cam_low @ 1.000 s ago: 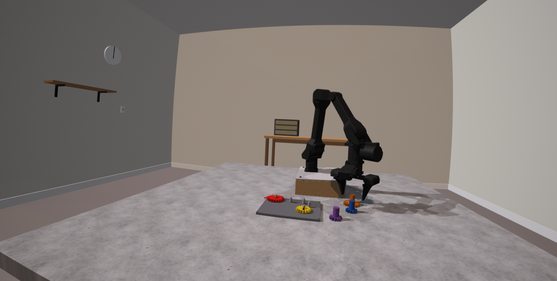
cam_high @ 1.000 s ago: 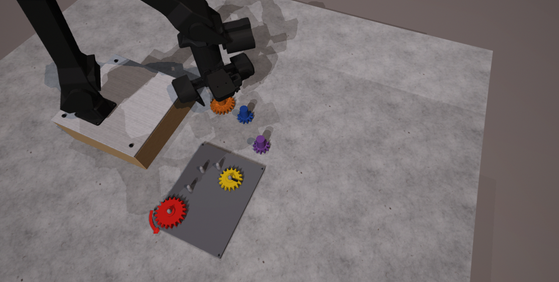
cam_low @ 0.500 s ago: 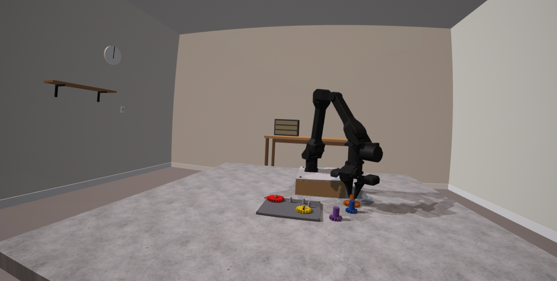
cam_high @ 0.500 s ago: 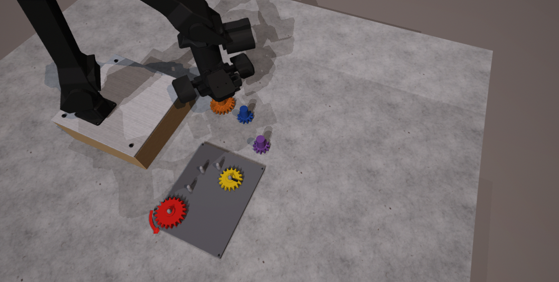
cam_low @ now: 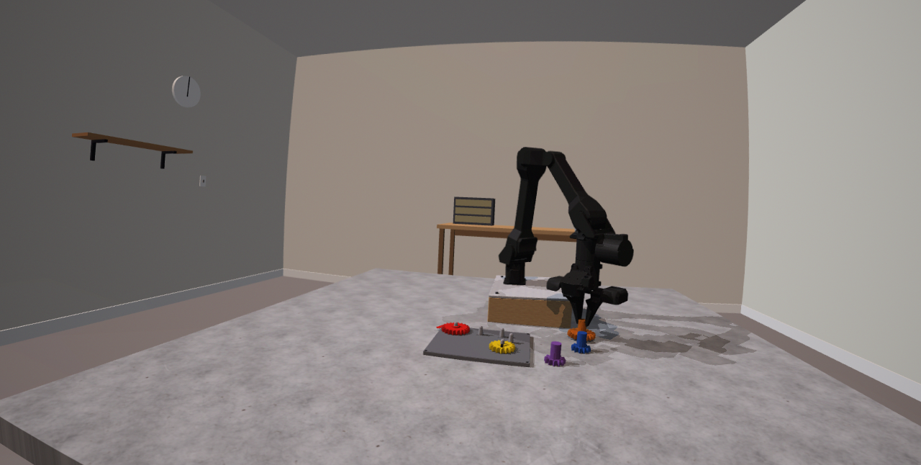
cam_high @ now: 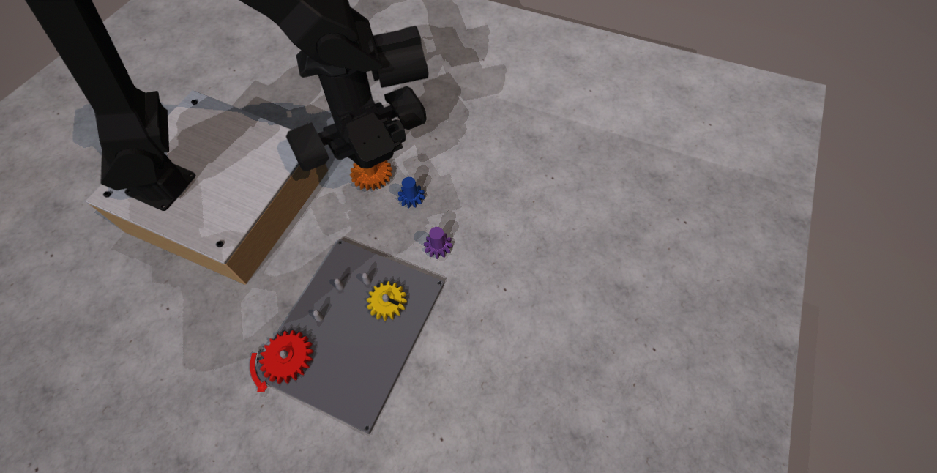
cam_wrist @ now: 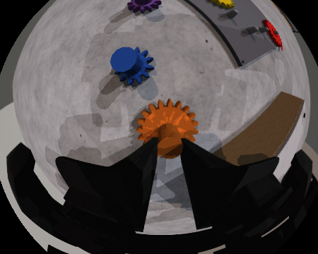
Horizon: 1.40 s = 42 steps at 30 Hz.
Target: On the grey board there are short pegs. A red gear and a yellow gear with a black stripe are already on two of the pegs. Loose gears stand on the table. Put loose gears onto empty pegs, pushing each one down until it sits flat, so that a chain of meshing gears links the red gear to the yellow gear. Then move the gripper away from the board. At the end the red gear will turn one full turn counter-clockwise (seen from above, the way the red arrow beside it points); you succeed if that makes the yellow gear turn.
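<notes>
With the gripper (cam_high: 371, 165) (cam_low: 583, 323) (cam_wrist: 169, 142), pinches the orange gear (cam_high: 371, 176) (cam_low: 581, 330) (cam_wrist: 167, 118) by its post, near centre. Brings one dark finger in from eight o'clock, the other from four. Shows the post tipping toward six o'clock in this view, teeth fanning toward twelve. Takes in the blue gear (cam_high: 411, 193) (cam_low: 581, 342) (cam_wrist: 132, 63) on the table (cam_high: 589, 273) (cam_low: 289, 384) (cam_wrist: 187, 39) at eleven, apart from the orange one, and the purple gear (cam_high: 437, 244) (cam_low: 555, 355) (cam_wrist: 144, 4) at twelve, cut off by the frame. Shows the board (cam_high: 353, 352) (cam_low: 457, 349) (cam_wrist: 254, 49) toward one, with the yellow gear (cam_high: 376, 303) (cam_low: 501, 348) (cam_wrist: 223, 3) partly visible, bare pegs (cam_high: 318, 315) (cam_low: 480, 330) (cam_wrist: 251, 30), and the red gear (cam_high: 298, 359) (cam_low: 455, 329) (cam_wrist: 273, 34) nearer two. Includes the wooden block (cam_high: 274, 228) (cam_low: 527, 310) (cam_wrist: 265, 127) at three.
</notes>
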{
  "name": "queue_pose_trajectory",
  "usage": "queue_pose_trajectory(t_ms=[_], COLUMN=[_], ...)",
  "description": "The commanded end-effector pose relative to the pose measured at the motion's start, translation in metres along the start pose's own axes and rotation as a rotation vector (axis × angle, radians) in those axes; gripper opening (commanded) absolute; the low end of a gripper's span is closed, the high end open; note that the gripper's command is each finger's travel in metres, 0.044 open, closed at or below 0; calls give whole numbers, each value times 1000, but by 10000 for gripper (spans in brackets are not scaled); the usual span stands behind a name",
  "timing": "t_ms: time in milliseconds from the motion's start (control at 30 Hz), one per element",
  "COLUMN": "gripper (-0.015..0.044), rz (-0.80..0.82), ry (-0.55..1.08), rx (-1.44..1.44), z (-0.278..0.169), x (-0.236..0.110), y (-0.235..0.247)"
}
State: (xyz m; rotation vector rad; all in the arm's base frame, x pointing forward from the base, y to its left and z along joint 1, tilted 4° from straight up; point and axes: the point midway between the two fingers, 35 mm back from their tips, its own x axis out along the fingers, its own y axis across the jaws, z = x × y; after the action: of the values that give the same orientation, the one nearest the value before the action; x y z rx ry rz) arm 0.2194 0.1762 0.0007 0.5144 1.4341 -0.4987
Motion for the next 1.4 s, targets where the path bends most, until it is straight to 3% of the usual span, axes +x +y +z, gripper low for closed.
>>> queue_pose_trajectory(t_ms=[0,1367], gripper=[0,0], rz=[9,10], ry=[-9,-8], rx=[-5,3], z=[2,6], x=[-10,-134], y=[4,-6])
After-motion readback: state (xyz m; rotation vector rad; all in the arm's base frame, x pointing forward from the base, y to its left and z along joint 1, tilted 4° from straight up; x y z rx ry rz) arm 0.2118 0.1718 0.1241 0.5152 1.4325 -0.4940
